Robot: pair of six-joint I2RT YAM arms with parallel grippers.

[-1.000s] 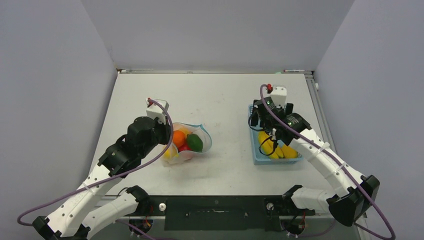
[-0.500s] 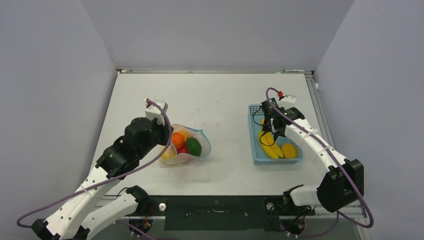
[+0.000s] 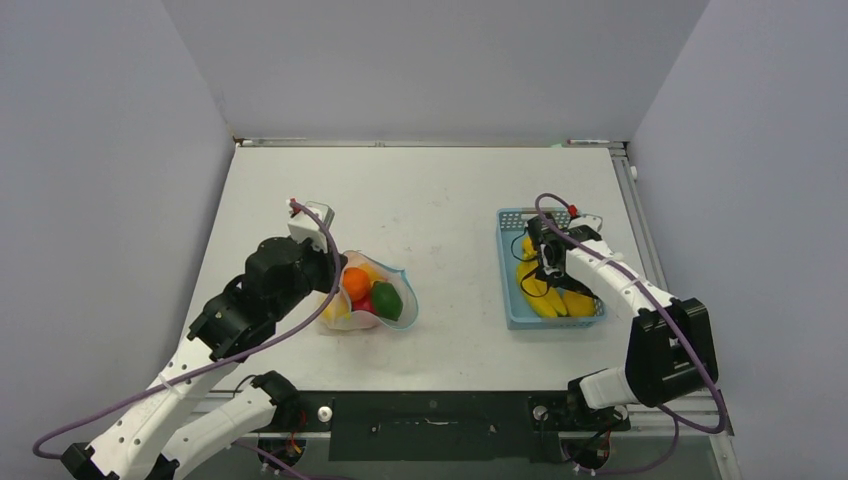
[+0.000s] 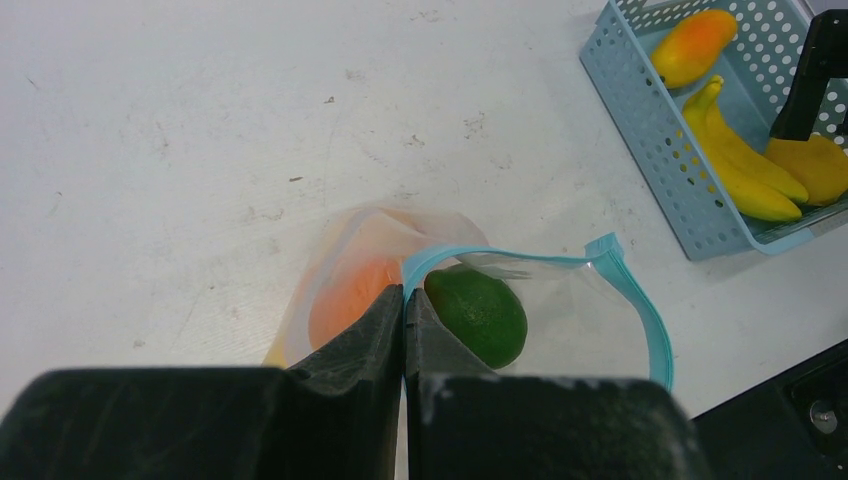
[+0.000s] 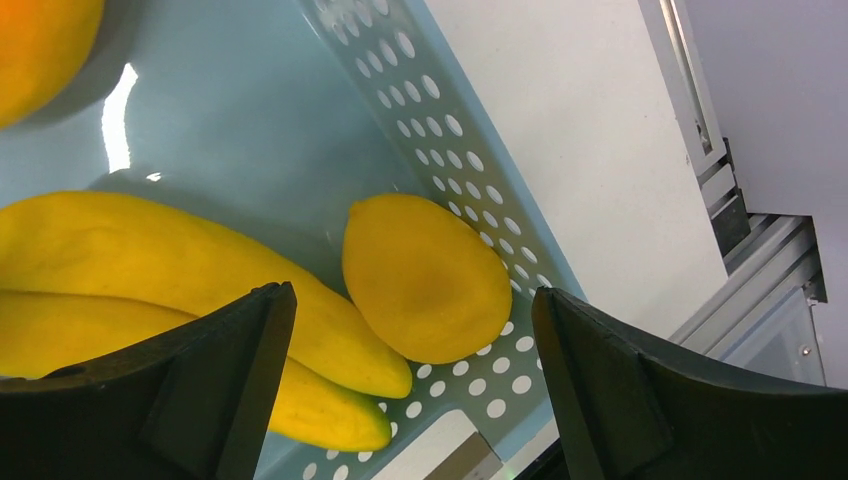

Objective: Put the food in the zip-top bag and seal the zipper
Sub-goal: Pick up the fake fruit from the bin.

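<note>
Blue basket (image 3: 510, 300) under a wide right hand (image 5: 410, 300), clear zip-top bag (image 4: 570, 310) pinched by the left hand (image 4: 403, 300)

White desk (image 3: 440, 190) carries everything, with the two arms reaching out from its near edge. On its right side lies the basket, a light blue perforated tray. The right hand is lowered into it with its fingers spread wide and nothing gripped between them. Below that hand lie the bananas (image 5: 150, 250), side by side. Just beside them is a rounded yellow fruit (image 5: 425, 275), against the basket's wall. Whether the fingers touch any of these cannot be told. An orange-yellow fruit (image 4: 695, 45) lies at the basket's far end, apart from the bananas.

Left of centre, well apart from the basket, the zip-top bag lies on the desk with its mouth gaping open. The left hand is closed tight on the bag's mouth edge, holding that edge. Inside the bag are an orange fruit (image 4: 345, 295), seen through the plastic, a green fruit (image 4: 480, 315) at the mouth, and a red fruit (image 3: 365, 303) beside them. The zipper (image 4: 640, 310), a thin teal strip, runs round the open mouth, its two sides apart and unsealed.
</note>
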